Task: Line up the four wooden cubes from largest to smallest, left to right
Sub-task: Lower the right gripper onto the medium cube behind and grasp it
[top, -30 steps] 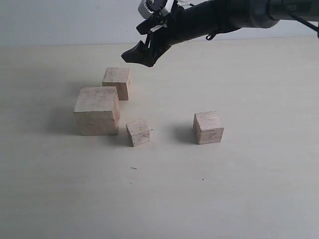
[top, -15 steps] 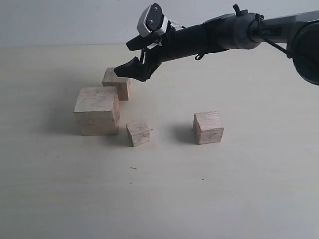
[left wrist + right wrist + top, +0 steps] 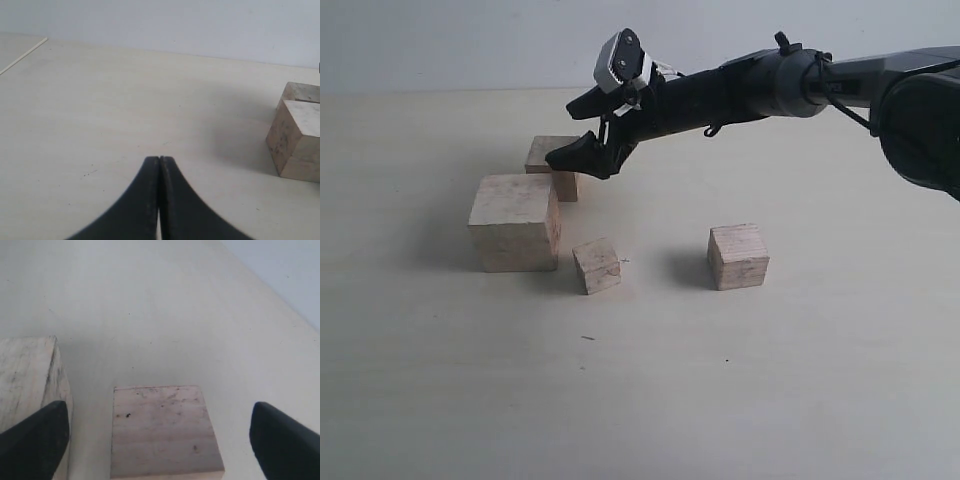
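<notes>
Four wooden cubes lie on the pale table. The largest cube [image 3: 515,222] stands at the left, with a mid-sized cube [image 3: 542,150] just behind it. The smallest cube [image 3: 597,265] sits in front, and another mid-sized cube [image 3: 738,256] is off to the right. My right gripper [image 3: 575,160] hangs open just above the back cube [image 3: 162,430], its fingers [image 3: 35,445] wide on either side without touching; the largest cube [image 3: 25,375] is beside it. My left gripper [image 3: 159,160] is shut and empty, well above bare table, with the largest cube [image 3: 297,140] some way off.
The table [image 3: 770,380] is pale and flat, with a light wall behind its far edge. The back cube [image 3: 302,91] shows partly behind the largest one in the left wrist view. The right arm [image 3: 770,85] reaches in from the upper right.
My right gripper has come down and to the left, from high over the table to just above the back cube, still open. The cubes have not moved.
</notes>
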### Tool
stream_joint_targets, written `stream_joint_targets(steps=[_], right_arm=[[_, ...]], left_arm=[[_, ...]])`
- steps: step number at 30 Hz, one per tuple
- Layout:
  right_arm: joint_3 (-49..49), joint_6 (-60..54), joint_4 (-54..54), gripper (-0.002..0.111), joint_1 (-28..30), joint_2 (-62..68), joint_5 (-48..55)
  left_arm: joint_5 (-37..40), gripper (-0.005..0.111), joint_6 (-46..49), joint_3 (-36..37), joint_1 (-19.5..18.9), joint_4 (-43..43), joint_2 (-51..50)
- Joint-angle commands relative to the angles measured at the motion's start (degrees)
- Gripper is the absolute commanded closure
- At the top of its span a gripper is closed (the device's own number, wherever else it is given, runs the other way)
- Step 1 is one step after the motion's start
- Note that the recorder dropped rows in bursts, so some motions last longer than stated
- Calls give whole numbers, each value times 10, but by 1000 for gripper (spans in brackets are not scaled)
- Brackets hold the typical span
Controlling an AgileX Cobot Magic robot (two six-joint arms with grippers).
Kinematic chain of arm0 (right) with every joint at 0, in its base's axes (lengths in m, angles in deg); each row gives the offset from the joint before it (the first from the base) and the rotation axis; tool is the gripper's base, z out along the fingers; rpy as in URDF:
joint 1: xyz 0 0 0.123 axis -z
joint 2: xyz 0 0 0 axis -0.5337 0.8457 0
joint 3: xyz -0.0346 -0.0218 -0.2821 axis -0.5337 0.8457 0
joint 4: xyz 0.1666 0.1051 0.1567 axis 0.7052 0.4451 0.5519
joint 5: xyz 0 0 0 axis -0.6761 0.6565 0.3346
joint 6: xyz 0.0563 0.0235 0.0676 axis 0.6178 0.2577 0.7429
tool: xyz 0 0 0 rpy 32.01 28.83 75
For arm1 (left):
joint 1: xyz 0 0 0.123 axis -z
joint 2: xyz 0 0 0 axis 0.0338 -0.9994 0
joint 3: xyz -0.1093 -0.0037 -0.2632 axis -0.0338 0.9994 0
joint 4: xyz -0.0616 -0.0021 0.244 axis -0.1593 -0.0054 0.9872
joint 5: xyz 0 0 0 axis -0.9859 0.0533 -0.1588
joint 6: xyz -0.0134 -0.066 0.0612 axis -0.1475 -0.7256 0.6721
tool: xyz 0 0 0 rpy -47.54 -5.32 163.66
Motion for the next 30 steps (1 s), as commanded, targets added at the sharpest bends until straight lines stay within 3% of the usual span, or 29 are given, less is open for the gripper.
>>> stream_joint_targets(steps=[1, 24, 28, 30], right_arm=[[-4, -2, 5, 22, 1, 1, 7], [-6, -27, 22, 26, 1, 27, -9], [-6, -27, 22, 33, 1, 27, -9], [-6, -27, 18, 42, 1, 27, -9]], left_arm=[[-7, 107, -1, 0, 4, 0, 3], [-7, 107, -1, 0, 4, 0, 3], [-7, 107, -1, 0, 4, 0, 3], [-7, 107, -1, 0, 4, 0, 3]])
